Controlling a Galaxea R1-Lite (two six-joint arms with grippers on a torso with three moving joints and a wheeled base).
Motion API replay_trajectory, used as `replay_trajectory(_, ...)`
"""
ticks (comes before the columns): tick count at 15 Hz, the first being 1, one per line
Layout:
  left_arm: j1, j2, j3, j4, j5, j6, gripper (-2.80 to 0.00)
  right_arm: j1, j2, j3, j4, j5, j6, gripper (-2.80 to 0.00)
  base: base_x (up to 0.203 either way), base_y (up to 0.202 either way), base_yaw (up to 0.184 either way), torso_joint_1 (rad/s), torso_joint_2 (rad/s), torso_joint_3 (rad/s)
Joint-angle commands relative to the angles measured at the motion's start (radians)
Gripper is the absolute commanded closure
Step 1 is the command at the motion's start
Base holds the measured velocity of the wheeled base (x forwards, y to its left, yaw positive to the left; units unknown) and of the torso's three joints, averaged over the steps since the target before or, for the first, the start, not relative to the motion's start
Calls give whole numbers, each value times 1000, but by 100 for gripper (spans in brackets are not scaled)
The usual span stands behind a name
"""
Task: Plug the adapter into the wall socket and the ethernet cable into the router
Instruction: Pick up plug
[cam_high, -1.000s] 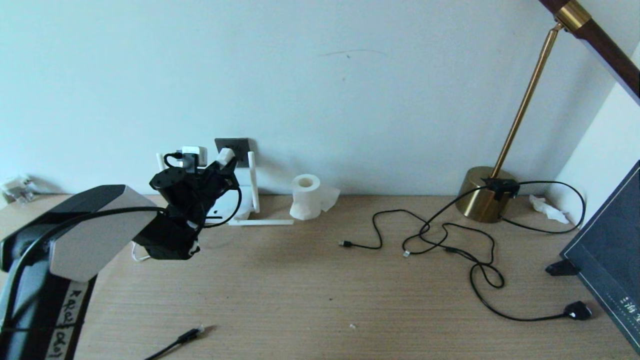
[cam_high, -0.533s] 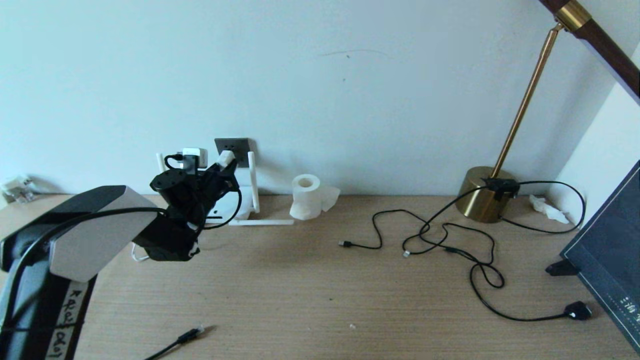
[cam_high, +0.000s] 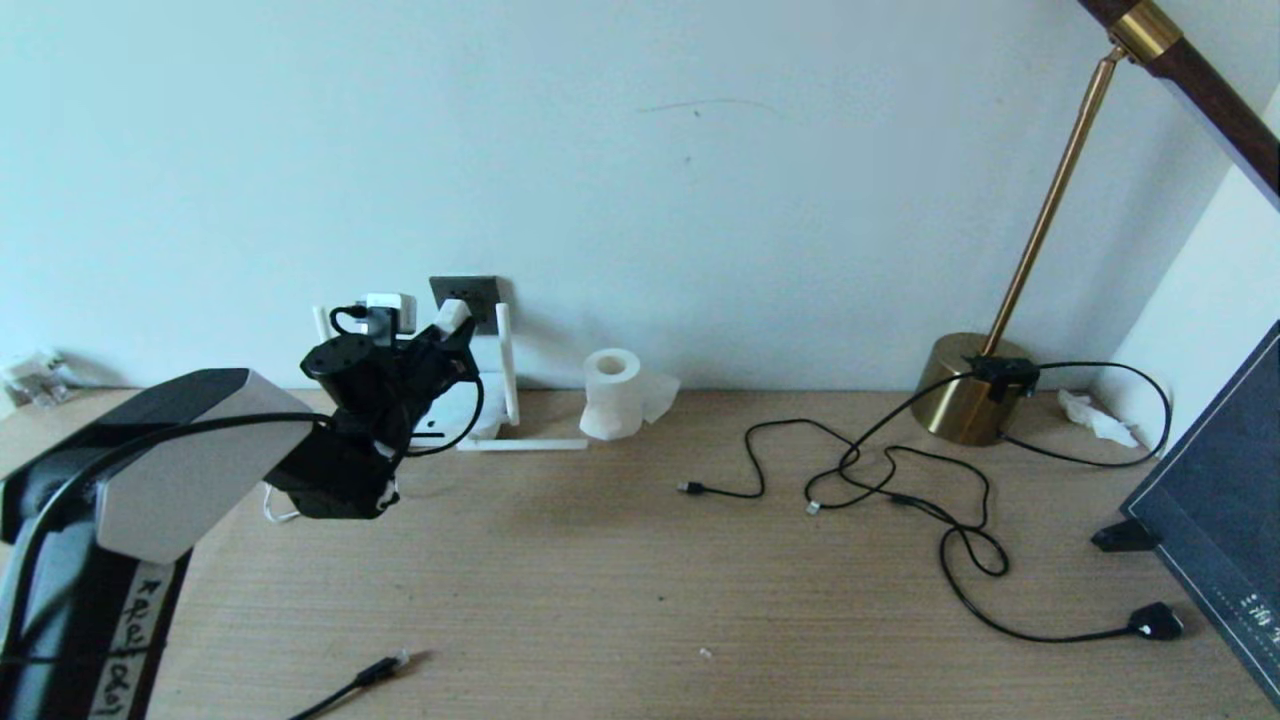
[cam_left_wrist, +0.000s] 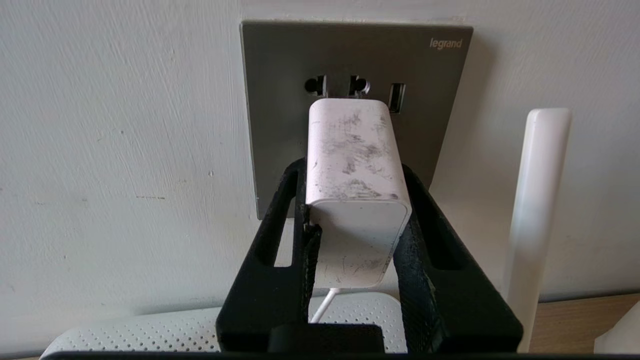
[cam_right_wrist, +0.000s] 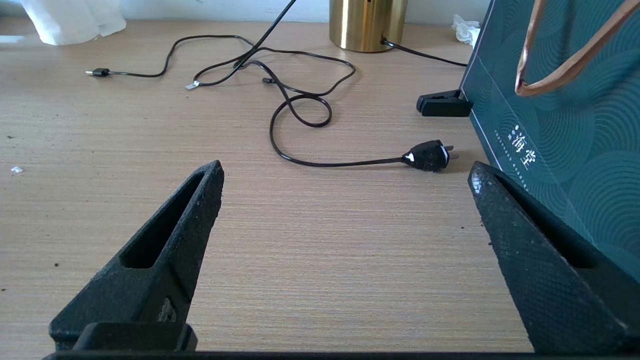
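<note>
The left gripper (cam_left_wrist: 356, 200) clamps the adapter (cam_left_wrist: 352, 165) against the wall socket (cam_left_wrist: 280, 100), above the router (cam_left_wrist: 150, 332). The right gripper (cam_right_wrist: 345, 200) hangs spread wide over the counter (cam_right_wrist: 300, 250).

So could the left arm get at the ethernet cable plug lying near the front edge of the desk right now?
Probably not yet. The left gripper is up at the wall socket, jaws shut on the adapter. Open desk surrounds the ethernet cable, but the adapter must be released first.

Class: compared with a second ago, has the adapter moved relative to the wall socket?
No. The adapter, held by the left gripper, sits at the same spot before the wall socket.
</note>
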Motion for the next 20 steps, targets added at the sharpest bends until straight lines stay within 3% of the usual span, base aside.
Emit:
replay_trajectory(1, 0, -7, -7, -7, -1, 0, 0, 1, 0, 1, 0, 0, 0, -280, 0, 0, 0, 0, 0, 0)
replay_trajectory(14, -1, 2, -47, 27, 1, 19, 0, 1, 1, 0, 0, 0, 0, -280, 0, 0, 0, 0, 0, 0)
replay_trajectory(20, -1, -22, 2, 37, 7, 19, 0, -1, 0, 0, 0, 0, 0, -280, 0, 0, 0, 0, 0, 0)
